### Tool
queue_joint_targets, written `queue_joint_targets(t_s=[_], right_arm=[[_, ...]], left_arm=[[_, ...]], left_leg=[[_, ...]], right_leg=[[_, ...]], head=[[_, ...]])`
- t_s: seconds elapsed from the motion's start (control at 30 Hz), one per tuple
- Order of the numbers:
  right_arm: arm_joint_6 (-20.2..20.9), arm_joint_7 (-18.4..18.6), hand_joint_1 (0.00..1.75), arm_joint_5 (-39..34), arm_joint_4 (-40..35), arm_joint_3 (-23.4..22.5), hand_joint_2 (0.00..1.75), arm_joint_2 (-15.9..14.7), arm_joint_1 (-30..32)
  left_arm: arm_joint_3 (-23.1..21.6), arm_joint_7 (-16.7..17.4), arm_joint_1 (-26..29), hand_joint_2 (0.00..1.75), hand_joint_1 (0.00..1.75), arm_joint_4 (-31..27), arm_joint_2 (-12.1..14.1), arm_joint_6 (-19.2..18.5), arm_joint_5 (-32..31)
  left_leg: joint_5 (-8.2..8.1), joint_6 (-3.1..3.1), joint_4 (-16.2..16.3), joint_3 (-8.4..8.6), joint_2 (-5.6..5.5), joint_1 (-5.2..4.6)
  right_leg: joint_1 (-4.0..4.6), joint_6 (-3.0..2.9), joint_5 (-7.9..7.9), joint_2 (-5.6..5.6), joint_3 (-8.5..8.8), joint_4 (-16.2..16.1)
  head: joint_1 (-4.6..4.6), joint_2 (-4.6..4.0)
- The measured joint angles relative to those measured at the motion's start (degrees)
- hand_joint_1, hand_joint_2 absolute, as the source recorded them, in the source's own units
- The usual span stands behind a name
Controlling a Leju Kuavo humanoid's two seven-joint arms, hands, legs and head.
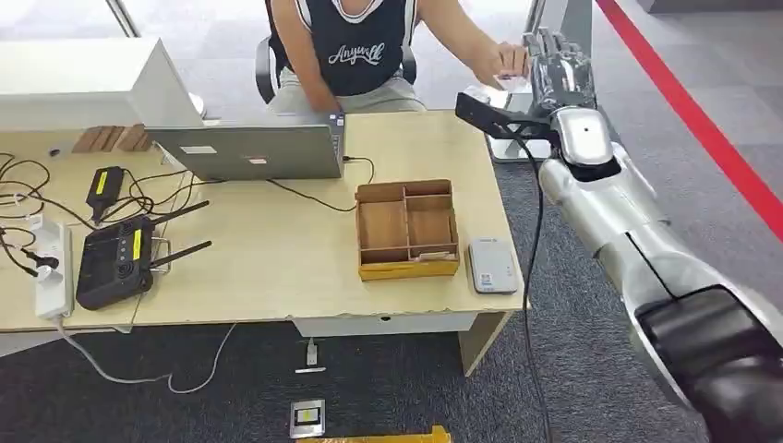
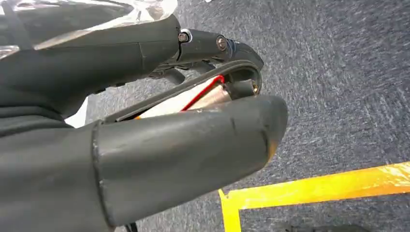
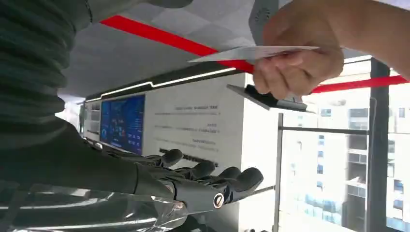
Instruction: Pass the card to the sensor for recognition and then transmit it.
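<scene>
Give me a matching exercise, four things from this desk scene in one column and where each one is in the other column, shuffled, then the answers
Things:
1. card
2. wooden tray
3. laptop
4. card reader

Places:
A. on the desk in front of the seated person
B. at the desk's right edge, beside the tray
C. in the person's hand
D. on the desk between the laptop and the reader

Pairs: 1-C, 2-D, 3-A, 4-B

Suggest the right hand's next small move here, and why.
Probably draw the right hand back toward the table. The person's hand pinches the card, apart from the robot's fingers, which lie extended with nothing between them, so the handover looks complete.
</scene>
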Motion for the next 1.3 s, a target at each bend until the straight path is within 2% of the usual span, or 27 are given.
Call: queue_joint_targets(t_s=[0.2,0.4,0.8,0.83,0.87,1.3], right_arm=[[-2.4,-0.7,0.0,-1.2,2.8,2.7,1.75,3.5,-0.6],[-2.6,-0.8,0.0,-1.3,4.4,4.0,1.75,4.7,-0.7],[-4.4,-4.9,0.0,-3.1,7.1,5.9,1.75,6.8,-0.3],[-4.5,-4.9,1.66,-3.3,7.3,6.0,1.75,7.0,-0.2],[-4.6,-4.9,1.75,-3.4,7.3,6.1,1.75,7.0,-0.1],[-5.8,-4.5,1.75,-4.2,8.1,6.8,1.75,6.6,0.4]], left_arm=[[-0.8,-0.2,0.0,0.0,0.0,0.0,0.4,-0.2,-0.3],[-1.1,-0.2,0.1,0.0,0.0,0.0,0.6,-0.2,-0.3],[-1.3,-0.9,0.1,0.0,0.0,0.0,0.7,-0.1,-0.7],[-1.3,-0.9,0.1,0.0,0.0,0.0,0.7,-0.2,-0.9],[-1.4,-1.0,0.1,0.0,0.0,0.0,0.7,-0.3,-0.9],[-2.3,-1.7,0.2,0.0,0.0,0.0,0.9,-0.7,-1.6]], left_leg=[[0.0,0.0,0.0,-0.04,0.01,0.0],[-0.01,0.01,0.0,-0.05,0.02,-0.02],[-0.01,0.01,0.0,-0.02,0.04,-0.02],[-0.01,0.01,0.0,-0.02,0.04,-0.02],[-0.01,0.01,0.0,-0.02,0.04,-0.02],[-0.01,0.01,0.0,-0.02,0.04,-0.03]], right_leg=[[-0.02,0.0,0.0,0.0,-0.02,0.0],[-0.04,0.01,0.0,0.0,-0.02,0.0],[-0.02,0.0,0.0,0.01,-0.02,0.0],[-0.02,0.0,0.0,0.01,-0.02,0.0],[-0.02,0.0,0.0,0.01,-0.02,0.0],[-0.03,0.0,0.0,0.01,-0.02,0.0]], head=[[-0.02,0.0],[0.02,0.0],[0.02,0.0],[0.02,0.0],[0.04,0.0],[0.04,0.0]])
